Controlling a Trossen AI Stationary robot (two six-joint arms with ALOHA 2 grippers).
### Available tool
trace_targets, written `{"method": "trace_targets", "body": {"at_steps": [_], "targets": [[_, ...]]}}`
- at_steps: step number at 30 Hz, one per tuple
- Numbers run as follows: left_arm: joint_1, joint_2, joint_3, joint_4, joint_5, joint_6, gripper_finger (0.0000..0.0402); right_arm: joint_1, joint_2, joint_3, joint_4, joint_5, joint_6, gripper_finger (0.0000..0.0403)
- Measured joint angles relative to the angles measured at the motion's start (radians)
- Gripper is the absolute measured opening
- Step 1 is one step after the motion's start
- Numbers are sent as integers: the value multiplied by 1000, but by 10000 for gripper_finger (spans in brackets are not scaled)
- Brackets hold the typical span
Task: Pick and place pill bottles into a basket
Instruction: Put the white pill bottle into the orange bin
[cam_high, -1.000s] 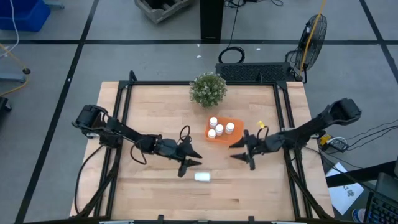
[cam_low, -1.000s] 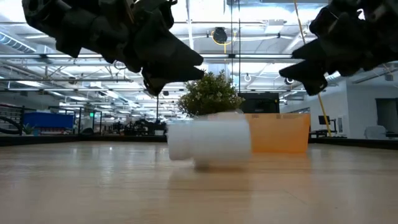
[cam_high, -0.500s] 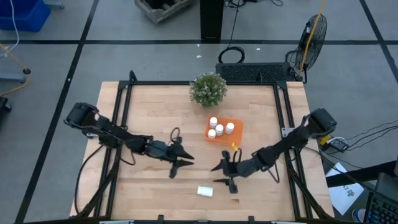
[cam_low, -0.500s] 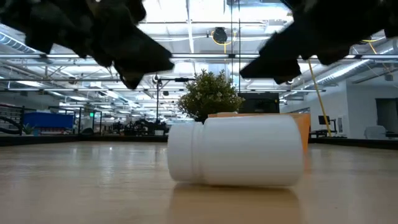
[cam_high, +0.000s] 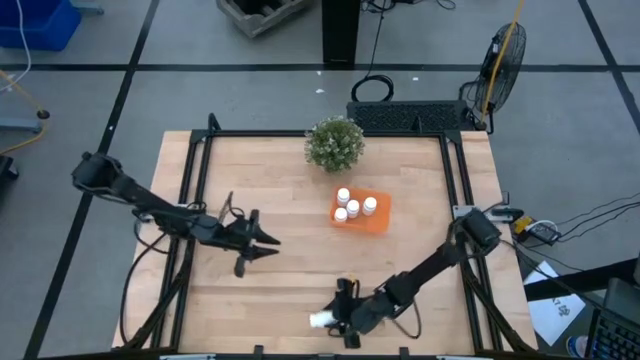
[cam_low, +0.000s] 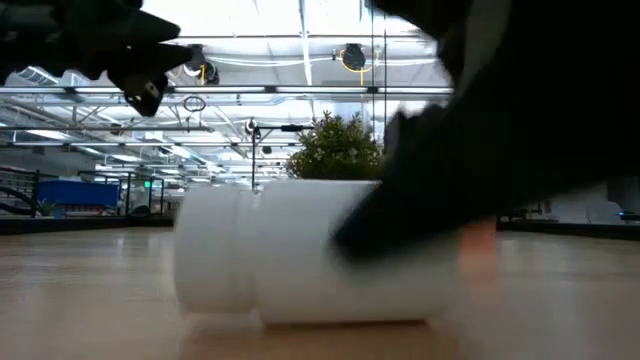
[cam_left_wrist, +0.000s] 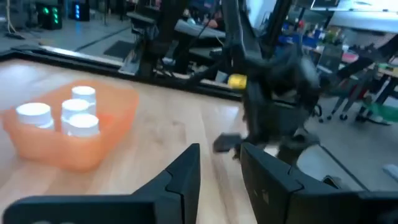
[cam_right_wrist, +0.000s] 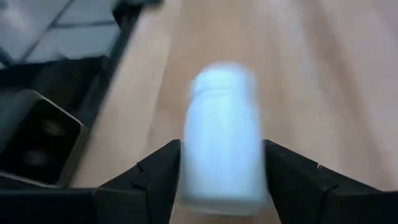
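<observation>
The wooden table (cam_high: 270, 190) carries a bushy green plant (cam_high: 335, 142) at its far edge and, just nearer than it, the orange basket (cam_high: 375, 218), in which four pill bottles (cam_high: 352, 207) already stand upright. The left gripper (cam_high: 262, 246) hangs over the left-middle of the table, well apart from any bottle; its fingers (cam_left_wrist: 186, 177) stand a little apart with nothing between them. The right gripper (cam_high: 338, 318) is stretched down to the near edge of the table, where one loose pill bottle (cam_high: 320, 320) lies on its side. In the right wrist view this bottle sits between the two spread fingers (cam_right_wrist: 160, 171), cap pointing away, and whether the pads touch it yet cannot be told. The bottle looks light, rigid and smooth, and being round it will likely roll or skid if nudged from one side only, so the near edge of the table is a risk. The best hold seems to be across the middle of the body, below the cap's shoulder, with both fingers meeting it together. A firm but modest squeeze should do; the plastic should not crush.
</observation>
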Motion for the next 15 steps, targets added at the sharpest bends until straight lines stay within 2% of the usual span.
{"method": "trace_targets", "body": {"at_steps": [6, 12, 15], "targets": [[-44, -55, -35, -14, -30, 0, 120, 9, 76, 71, -28, 50, -10, 210], [-80, -49, -32, -23, -75, -1, 120, -16, 70, 69, -40, 24, -68, 210], [-87, -49, -32, -78, -69, -34, 120, -27, 69, 69, -42, 19, -81, 201]]}}
